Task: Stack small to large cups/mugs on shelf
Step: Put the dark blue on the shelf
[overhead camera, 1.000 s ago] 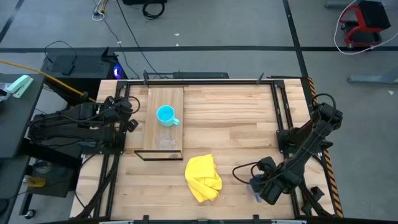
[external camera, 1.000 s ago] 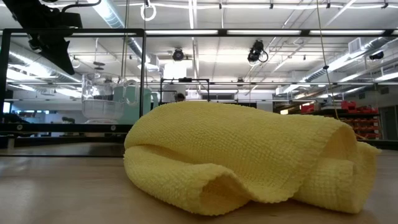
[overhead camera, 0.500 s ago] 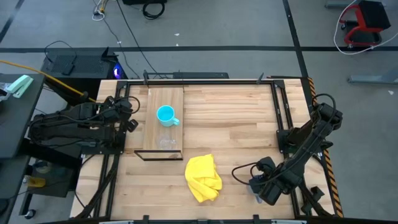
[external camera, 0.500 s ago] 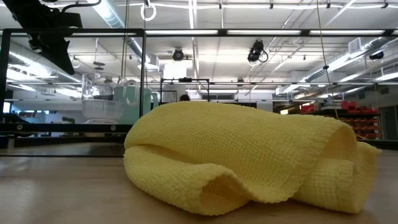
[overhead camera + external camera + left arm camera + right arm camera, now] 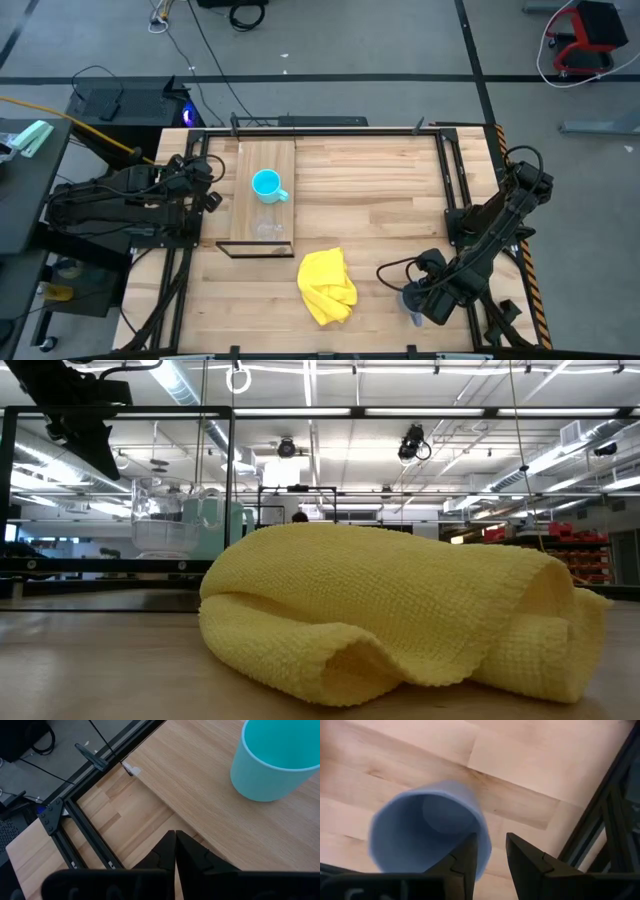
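The grey-blue mug [image 5: 410, 298] is near the table's front right, and my right gripper [image 5: 492, 857] is open around its rim [image 5: 482, 837]. The cyan mug [image 5: 266, 185] stands on the light-wood shelf board [image 5: 248, 160] at the far left, and also shows in the left wrist view [image 5: 272, 765]. The clear cup [image 5: 267, 230] stands on the same board, nearer the front. My left gripper [image 5: 175, 851] is shut and empty, over the table at the board's left edge. My right gripper is around the grey-blue mug's wall at the rim [image 5: 485, 851], with one finger [image 5: 462, 857] inside the mug and the other [image 5: 527, 862] outside. The fingers come almost straight down from above. The mug's mouth faces the wrist camera. I cannot tell whether it stands on the table.
A crumpled yellow cloth [image 5: 328, 285] lies at the front middle and fills the low view [image 5: 390, 610]. Black frame rails [image 5: 455, 180] run along the table's edges. Bare planks lie between the board and the right rail.
My right arm has shifted slightly at the grey-blue mug, which stays at the same place on the table.
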`<state>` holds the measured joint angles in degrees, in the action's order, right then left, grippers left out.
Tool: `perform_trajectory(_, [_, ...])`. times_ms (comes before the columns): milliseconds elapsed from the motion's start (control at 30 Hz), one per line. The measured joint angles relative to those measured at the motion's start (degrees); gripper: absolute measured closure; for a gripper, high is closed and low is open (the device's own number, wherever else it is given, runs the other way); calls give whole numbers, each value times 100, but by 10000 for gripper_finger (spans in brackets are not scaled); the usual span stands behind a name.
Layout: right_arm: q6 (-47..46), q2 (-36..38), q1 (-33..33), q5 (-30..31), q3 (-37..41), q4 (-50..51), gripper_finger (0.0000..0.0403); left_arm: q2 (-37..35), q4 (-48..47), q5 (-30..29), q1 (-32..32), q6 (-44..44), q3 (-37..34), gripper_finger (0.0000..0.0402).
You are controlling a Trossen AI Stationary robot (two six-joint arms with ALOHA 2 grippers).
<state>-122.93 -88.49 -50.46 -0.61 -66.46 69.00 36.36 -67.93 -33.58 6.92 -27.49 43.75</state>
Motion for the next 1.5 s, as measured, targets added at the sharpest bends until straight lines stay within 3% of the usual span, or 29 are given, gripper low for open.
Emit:
perform_trajectory(533, [145, 0, -24, -21, 785, -1026, 297, 0, -1, 0, 0, 2, 0, 387])
perform_trajectory(800, [727, 7, 212, 21, 774, -1047, 381, 0, -1, 0, 1, 2, 0, 379])
perform_trajectory(967, [1378, 14, 535, 108, 772, -892, 385, 0, -1, 0, 0, 4, 0, 388])
perform_trajectory(1200, [3261, 40, 1723, 294, 766, -748, 386, 0, -1, 0, 1, 12, 0, 385])
perform_trajectory(1500, [6839, 140, 4339, 954, 215, -635, 387, -2, -1, 0, 0, 15, 0, 384])
